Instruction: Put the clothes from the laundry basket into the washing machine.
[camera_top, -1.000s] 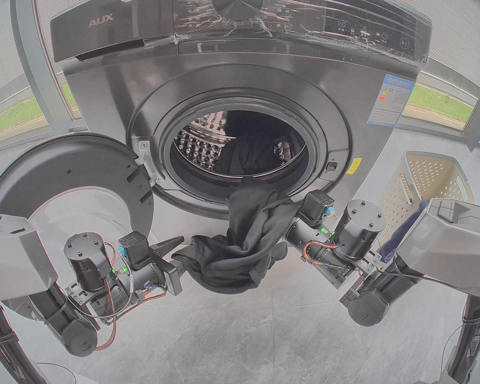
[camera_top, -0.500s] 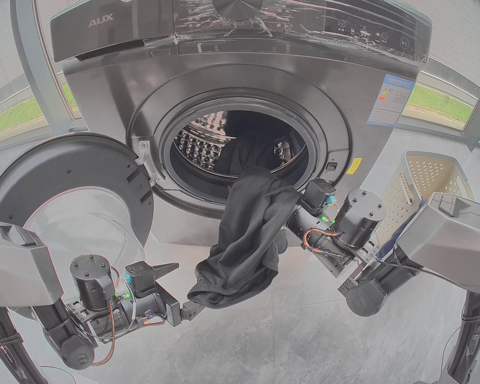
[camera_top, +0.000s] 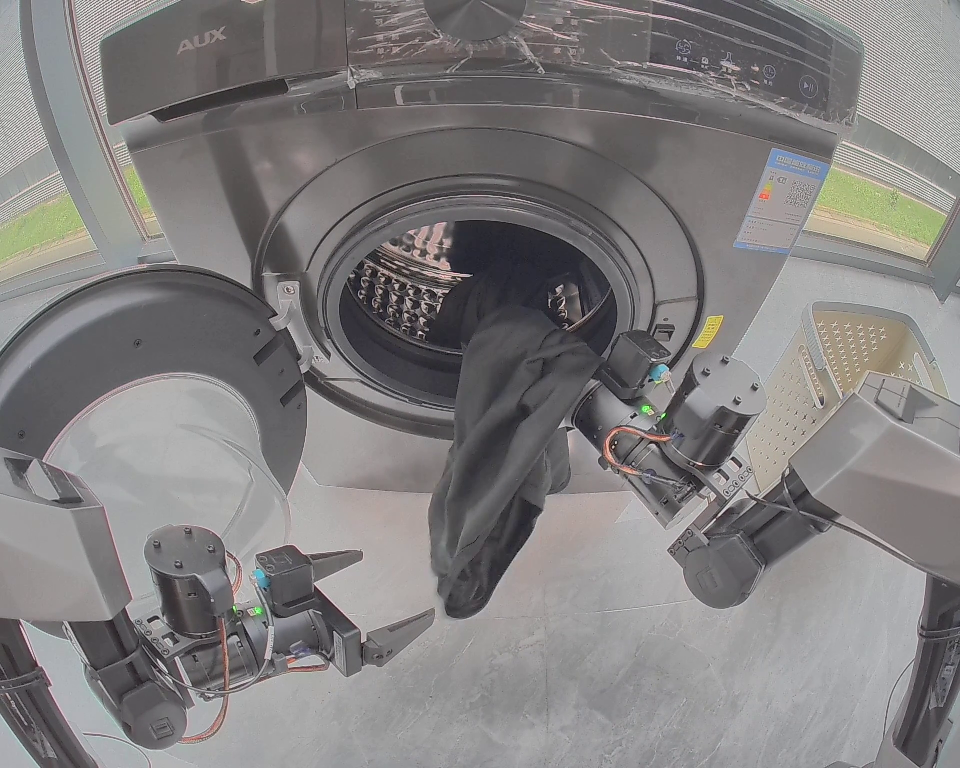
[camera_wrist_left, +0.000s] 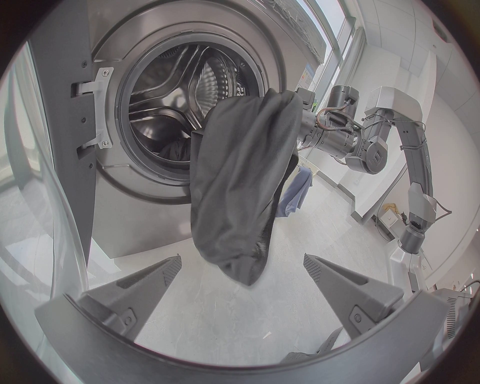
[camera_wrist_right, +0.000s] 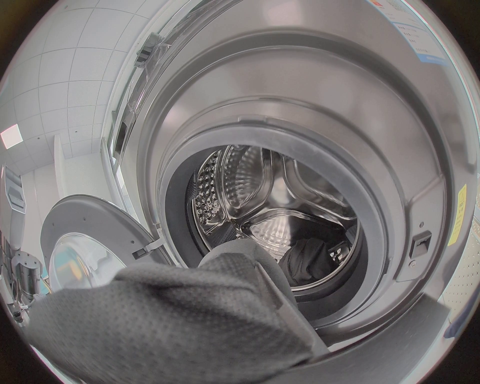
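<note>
Black garment hangs at the washing machine opening's lower rim, draped over the right gripper, grip state indeterminable. Left gripper, below the opening, is spread, empty. Left wrist view: garment fronts the opening. Right wrist view: dark clothing lies inside the drum.

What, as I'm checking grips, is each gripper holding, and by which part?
Right gripper: black garment, upper end draped over it, rest hanging. Left gripper: nothing.
</note>
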